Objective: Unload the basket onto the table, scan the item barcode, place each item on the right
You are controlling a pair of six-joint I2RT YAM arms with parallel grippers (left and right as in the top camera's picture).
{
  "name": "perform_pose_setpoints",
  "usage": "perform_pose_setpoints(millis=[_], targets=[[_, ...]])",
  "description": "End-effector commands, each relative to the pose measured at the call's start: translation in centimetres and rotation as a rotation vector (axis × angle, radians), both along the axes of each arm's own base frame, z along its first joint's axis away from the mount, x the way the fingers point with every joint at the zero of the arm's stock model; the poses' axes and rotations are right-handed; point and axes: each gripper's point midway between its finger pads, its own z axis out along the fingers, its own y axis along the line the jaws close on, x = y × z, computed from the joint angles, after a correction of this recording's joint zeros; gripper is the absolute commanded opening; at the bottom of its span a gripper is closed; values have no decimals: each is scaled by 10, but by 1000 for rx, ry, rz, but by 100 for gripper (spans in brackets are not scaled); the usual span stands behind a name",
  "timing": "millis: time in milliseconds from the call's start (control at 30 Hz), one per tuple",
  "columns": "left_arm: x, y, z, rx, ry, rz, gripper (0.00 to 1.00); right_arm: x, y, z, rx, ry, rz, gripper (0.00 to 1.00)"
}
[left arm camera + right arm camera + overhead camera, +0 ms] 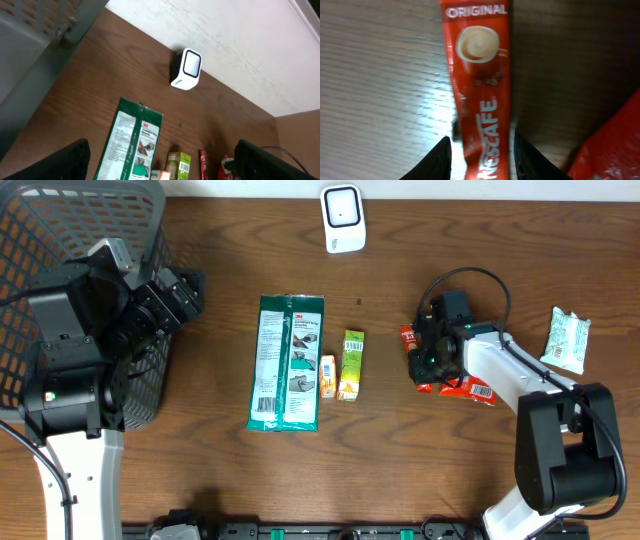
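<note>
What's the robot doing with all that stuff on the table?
The right gripper is down over a red Nescafe stick lying on the table, one finger on each side; I can't tell if it's squeezing yet. The left gripper hangs open beside the basket. The white scanner sits at the table's far edge.

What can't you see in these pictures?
Right wrist view: the Nescafe sachet shows no barcode, and its lower end is cut off by the edge.
Overhead: the right gripper covers most of it.
Overhead: the left arm hides part of the basket.
Whether the jaws pinch it: unclear.
</note>
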Motion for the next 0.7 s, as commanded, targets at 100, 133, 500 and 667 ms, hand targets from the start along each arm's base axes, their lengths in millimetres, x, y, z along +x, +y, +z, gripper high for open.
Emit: perform_pose_setpoints(millis=[100, 133, 500, 667], targets=[[1, 3, 6, 12, -16, 8, 93, -2, -6, -9, -21, 17, 3, 28], [1, 3, 6, 12, -16, 8, 93, -2, -6, -9, -21, 18, 3, 26], [1, 3, 6, 12, -16, 8, 93, 4, -2, 5, 1, -9, 5, 1], [1, 3, 6, 12, -16, 8, 93, 19, 6, 53, 58, -97, -41, 1]])
